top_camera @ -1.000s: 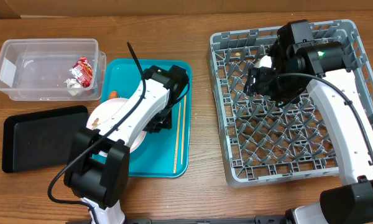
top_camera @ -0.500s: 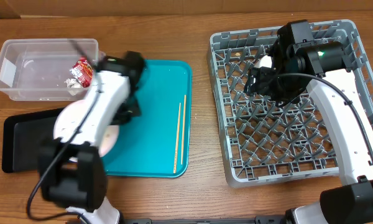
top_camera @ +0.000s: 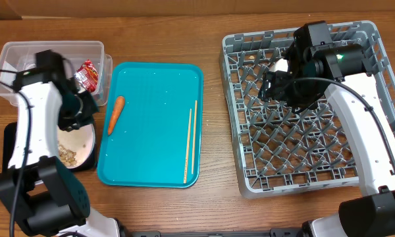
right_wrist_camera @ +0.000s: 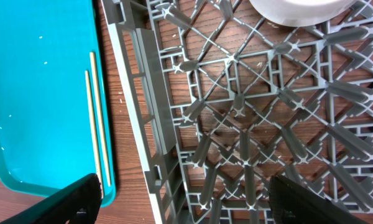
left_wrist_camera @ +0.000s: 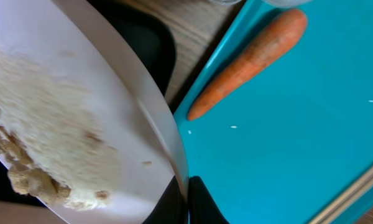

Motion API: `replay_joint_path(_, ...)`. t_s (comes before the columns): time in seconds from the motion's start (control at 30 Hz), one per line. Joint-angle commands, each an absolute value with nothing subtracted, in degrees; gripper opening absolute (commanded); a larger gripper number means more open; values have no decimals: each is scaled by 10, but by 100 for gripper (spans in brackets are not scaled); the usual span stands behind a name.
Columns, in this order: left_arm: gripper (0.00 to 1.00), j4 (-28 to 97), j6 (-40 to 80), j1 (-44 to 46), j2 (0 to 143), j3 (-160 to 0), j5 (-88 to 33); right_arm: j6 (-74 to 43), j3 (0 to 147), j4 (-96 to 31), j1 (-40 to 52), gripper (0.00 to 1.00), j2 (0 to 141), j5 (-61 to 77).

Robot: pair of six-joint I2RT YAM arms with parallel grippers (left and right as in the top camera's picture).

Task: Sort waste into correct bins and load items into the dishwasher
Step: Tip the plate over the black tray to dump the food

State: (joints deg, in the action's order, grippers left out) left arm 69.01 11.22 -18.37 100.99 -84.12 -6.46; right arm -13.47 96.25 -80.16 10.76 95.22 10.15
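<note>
My left gripper [top_camera: 78, 118] is shut on the rim of a white plate [top_camera: 79, 146] and holds it tilted over the black tray [top_camera: 26, 146]. The left wrist view shows the jaws [left_wrist_camera: 186, 194] pinching the plate [left_wrist_camera: 99, 106], with beige food scraps [left_wrist_camera: 43, 143] on it. A carrot [top_camera: 116, 113] lies on the teal tray [top_camera: 151, 85], and it also shows in the left wrist view [left_wrist_camera: 248, 62]. The clear tub [top_camera: 26, 79] holds a red wrapper [top_camera: 87, 74]. Chopsticks [top_camera: 191, 141] lie on the teal tray. My right gripper [top_camera: 276, 85] hangs open and empty over the dish rack [top_camera: 316, 151]; its jaws [right_wrist_camera: 186, 205] are wide apart.
A white dish [top_camera: 280, 64] sits in the rack's far part, seen at the top of the right wrist view [right_wrist_camera: 292, 9]. The rack's wall [right_wrist_camera: 152, 106] runs beside the teal tray [right_wrist_camera: 37, 93] and chopsticks [right_wrist_camera: 96, 118]. Bare wood lies between tray and rack.
My left arm swung left, carrying the plate off the teal tray to over the black tray, uncovering the carrot. The right arm has not moved.
</note>
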Motion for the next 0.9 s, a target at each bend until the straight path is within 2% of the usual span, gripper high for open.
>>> replay_joint_path(0.0, 4, 682, 32, -214, 996, -855, -169, -135, 961, -801, 107, 88, 953, 100)
replay_joint_path(0.13, 4, 685, -39, -248, 996, -855, -275, -135, 961, -802, 107, 88, 953, 100)
replay_joint_path(0.43, 4, 718, -122, -332, 996, -855, -421, -135, 961, -802, 107, 88, 953, 99)
replay_joint_path(0.7, 4, 796, -231, -434, 996, -855, -564, -135, 961, -801, 107, 89, 953, 99)
replay_joint_path(0.87, 4, 802, -250, -492, 996, -855, -630, -135, 961, -801, 107, 89, 953, 99)
